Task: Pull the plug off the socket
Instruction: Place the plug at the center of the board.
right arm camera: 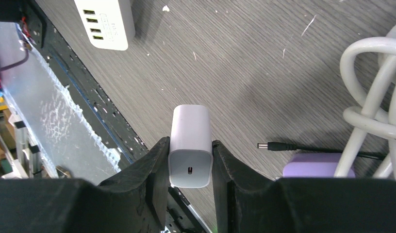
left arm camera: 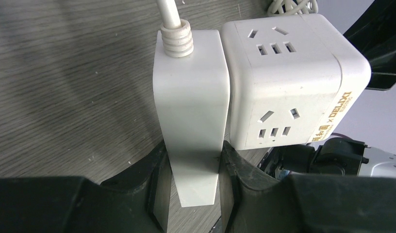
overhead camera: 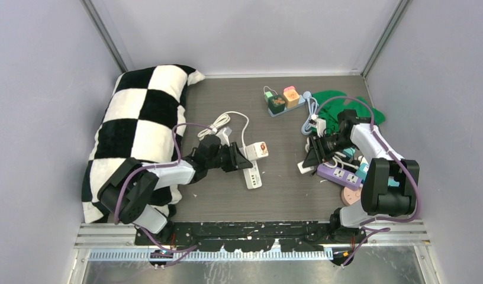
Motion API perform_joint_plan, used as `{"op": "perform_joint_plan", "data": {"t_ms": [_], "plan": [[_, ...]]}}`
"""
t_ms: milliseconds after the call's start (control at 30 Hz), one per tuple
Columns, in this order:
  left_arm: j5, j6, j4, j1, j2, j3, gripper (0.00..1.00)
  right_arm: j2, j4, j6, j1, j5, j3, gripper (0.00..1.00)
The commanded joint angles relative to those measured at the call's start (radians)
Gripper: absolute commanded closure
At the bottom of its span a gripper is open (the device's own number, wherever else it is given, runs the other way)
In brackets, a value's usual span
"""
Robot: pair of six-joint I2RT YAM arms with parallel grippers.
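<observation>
Near the middle of the table point(overhead camera: 286, 195), the white cube-shaped plug sits flush against one side of a long white power strip, with no gap showing between them, so it looks fully seated. The strip's cord point(left arm camera: 168, 12) leaves the far end through a ribbed collar. The left gripper point(left arm camera: 193, 165) is clamped on the strip's body, one finger on each flat face.

Over toward the right edge of the table, the right gripper point(right arm camera: 189, 160) is closed tight on a small white charger point(right arm camera: 190, 141), held clear of the surface.

The strip looks like hard, smooth plastic: light and stiff, but likely slippery on its faces. Those broad faces are the right place to hold it, well down the body, never by the cord or collar, which would bend and strain. The resistance probably comes from the pins, not from weight. The cube looks light too, and nothing pins it down, so it may well drag along with the strip. A straight pull away from the cube's side, with no twisting, seems safest for the pins.
</observation>
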Motion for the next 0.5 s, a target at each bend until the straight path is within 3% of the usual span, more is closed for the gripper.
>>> {"op": "perform_joint_plan", "data": {"t_ms": [0,467], "plan": [[0.035,0.027,0.022,0.036,-0.087,0.058,1.00,0.010,-0.004,0.016,-0.002,-0.086,0.026,0.99],[0.106,0.047,-0.092,0.171,-0.207,0.136,1.00,0.027,0.025,0.058,-0.002,-0.121,0.019,0.99]]}}
